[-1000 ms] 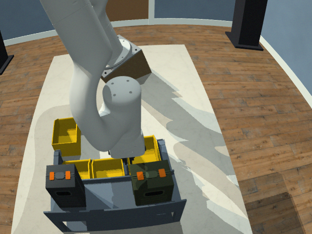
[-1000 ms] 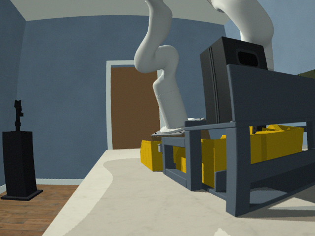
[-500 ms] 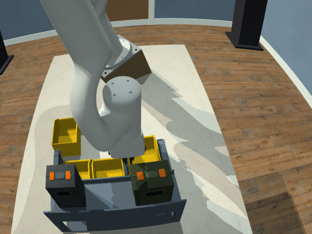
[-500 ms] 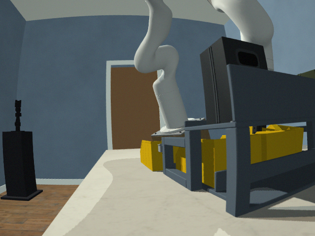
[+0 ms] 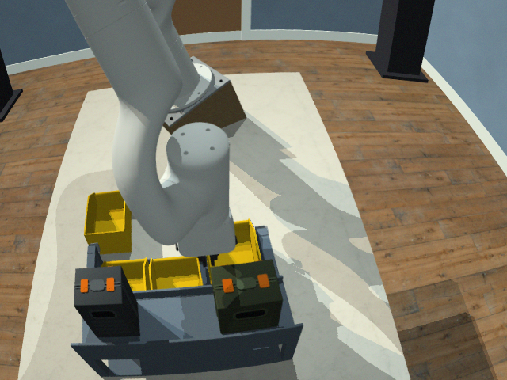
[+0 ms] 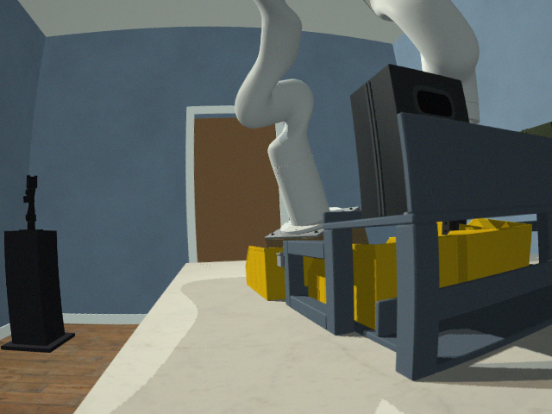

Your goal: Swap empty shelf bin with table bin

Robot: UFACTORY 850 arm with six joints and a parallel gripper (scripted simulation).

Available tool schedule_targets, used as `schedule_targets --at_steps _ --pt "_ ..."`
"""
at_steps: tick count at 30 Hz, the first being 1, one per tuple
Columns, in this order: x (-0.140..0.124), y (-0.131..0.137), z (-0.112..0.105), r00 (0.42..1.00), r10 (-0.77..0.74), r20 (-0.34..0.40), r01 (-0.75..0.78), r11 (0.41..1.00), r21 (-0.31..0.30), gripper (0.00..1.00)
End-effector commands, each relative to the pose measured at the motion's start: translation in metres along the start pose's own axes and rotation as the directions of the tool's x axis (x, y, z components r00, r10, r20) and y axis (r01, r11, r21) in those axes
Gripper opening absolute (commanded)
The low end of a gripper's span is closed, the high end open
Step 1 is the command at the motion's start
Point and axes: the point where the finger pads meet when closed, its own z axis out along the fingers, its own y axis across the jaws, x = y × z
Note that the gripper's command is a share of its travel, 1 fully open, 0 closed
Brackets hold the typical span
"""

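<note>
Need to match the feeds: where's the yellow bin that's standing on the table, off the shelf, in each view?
Top: bin, left of centre, just beyond the shelf's left end.
Exterior: bin, centre, behind the shelf's far post.
Shared landmark: black case atop the shelf.
</note>
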Motion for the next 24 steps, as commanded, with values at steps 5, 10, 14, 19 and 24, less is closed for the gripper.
schedule_targets --at_steps 5,10,14,19,24 --pt "0.0 0.0 -0.006 1.0 0.0 0.002 0.0 1.0 0.0 0.1" --pt "0.001 0.0 -0.01 1.0 0.0 0.002 0.0 1.0 0.0 0.1" --pt "0.001 0.0 -0.014 1.0 0.0 0.002 0.0 1.0 0.0 0.1" --pt "0.002 0.0 -0.021 1.0 0.0 0.002 0.0 1.0 0.0 0.1" --pt "0.003 0.0 -0.029 1.0 0.0 0.002 0.0 1.0 0.0 0.1"
